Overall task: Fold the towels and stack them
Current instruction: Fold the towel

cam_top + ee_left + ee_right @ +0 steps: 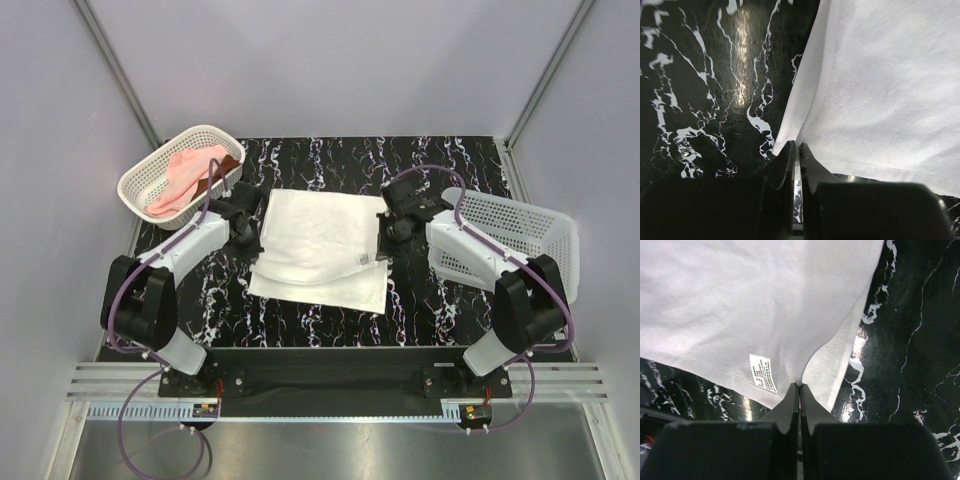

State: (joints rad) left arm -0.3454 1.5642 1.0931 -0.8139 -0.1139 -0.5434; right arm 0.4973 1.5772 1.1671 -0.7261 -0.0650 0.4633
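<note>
- A cream-white towel (pixel 318 245) lies spread across the middle of the black marbled tabletop (pixel 330 320), its near part doubled over itself.
- The left tool (pixel 796 149) is pinched nearly closed on the towel's left edge, the cloth lifted from the tabletop there.
- The right tool (pixel 799 386) is clamped fully closed on the towel's right edge, beside a small printed label (pixel 763 373).
- At the far left corner, a white lattice basket (pixel 140 188) holds a pale pink towel (pixel 180 180) and a rust-brown towel (pixel 226 168).
- A second white lattice basket (pixel 525 235) stands upright at the right edge.
</note>
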